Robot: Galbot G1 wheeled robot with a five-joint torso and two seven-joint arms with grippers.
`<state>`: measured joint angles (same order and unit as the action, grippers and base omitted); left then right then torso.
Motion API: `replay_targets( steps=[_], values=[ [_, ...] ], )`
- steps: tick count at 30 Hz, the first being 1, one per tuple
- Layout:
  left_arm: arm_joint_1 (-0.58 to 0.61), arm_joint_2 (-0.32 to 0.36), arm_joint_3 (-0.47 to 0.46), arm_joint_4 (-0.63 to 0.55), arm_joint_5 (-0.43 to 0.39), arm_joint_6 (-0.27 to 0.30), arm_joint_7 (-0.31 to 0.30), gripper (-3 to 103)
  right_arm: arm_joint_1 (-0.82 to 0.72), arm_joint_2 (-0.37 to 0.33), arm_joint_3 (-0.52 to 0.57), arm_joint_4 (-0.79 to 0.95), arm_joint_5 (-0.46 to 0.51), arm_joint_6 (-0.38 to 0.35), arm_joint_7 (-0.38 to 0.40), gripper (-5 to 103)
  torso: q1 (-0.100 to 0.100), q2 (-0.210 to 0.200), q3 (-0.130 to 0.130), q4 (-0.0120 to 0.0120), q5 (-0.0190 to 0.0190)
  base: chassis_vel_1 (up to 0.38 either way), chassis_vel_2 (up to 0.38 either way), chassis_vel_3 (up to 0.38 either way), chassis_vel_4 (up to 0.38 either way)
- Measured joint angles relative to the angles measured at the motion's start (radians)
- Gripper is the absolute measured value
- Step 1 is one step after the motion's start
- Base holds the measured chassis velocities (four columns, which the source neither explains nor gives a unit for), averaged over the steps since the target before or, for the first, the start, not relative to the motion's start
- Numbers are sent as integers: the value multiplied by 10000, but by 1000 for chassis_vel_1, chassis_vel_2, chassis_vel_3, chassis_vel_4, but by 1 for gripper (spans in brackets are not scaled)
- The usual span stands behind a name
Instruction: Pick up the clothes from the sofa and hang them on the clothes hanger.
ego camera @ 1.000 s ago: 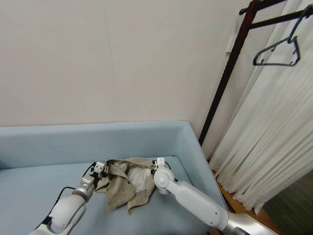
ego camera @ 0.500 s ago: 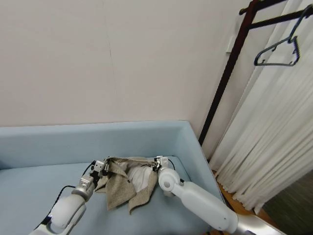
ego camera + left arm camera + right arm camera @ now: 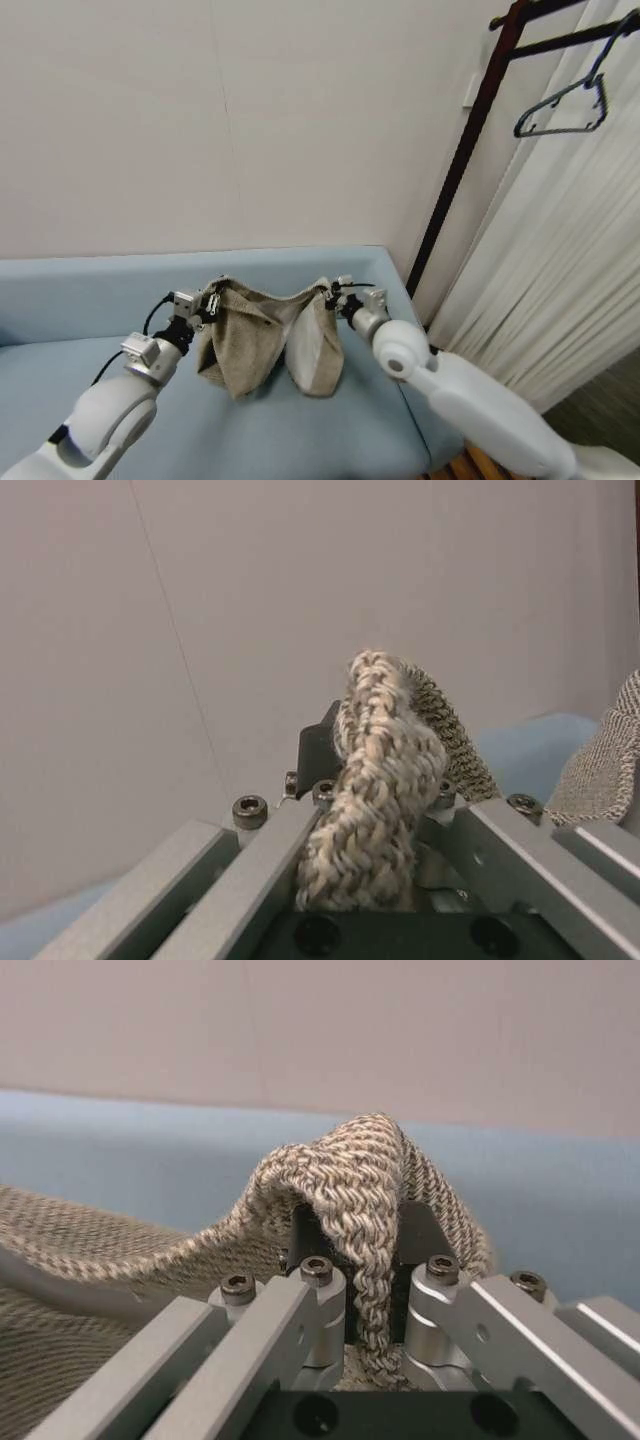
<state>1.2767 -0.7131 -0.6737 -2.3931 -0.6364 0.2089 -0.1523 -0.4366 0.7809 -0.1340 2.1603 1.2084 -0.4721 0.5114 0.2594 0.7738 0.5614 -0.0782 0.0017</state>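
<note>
Above sofa point(image 3: 70, 290), left claw point(image 3: 211, 298), right claw point(image 3: 334, 289) raised garment point(image 3: 262, 338).

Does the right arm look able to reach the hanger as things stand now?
Probably not yet. The right gripper is shut on the knit garment just above the sofa, and the left gripper holds its other end. The hanger hangs far higher, off to the right; nothing stands between.

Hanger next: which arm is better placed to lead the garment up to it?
Right, likely: the right pincer grips the garment end nearer the hanger, high on that side; the left pincer holds the far end.
</note>
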Motion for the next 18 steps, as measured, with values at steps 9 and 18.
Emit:
replay_targets(
  steps=[9,18],
  values=[
    [1048,703,-3756,-1171,-2128,1678,-281,4,1634,-1391,1331,1225,3123,-1053,-441,3,-1,1,0,5,-6,0,0,0,0],
    [1125,1907,-8275,-1156,-5756,2942,459,4,4151,-2715,1387,1520,5790,-1735,-605,3,0,0,0,11,-3,0,0,0,0]
  ],
)
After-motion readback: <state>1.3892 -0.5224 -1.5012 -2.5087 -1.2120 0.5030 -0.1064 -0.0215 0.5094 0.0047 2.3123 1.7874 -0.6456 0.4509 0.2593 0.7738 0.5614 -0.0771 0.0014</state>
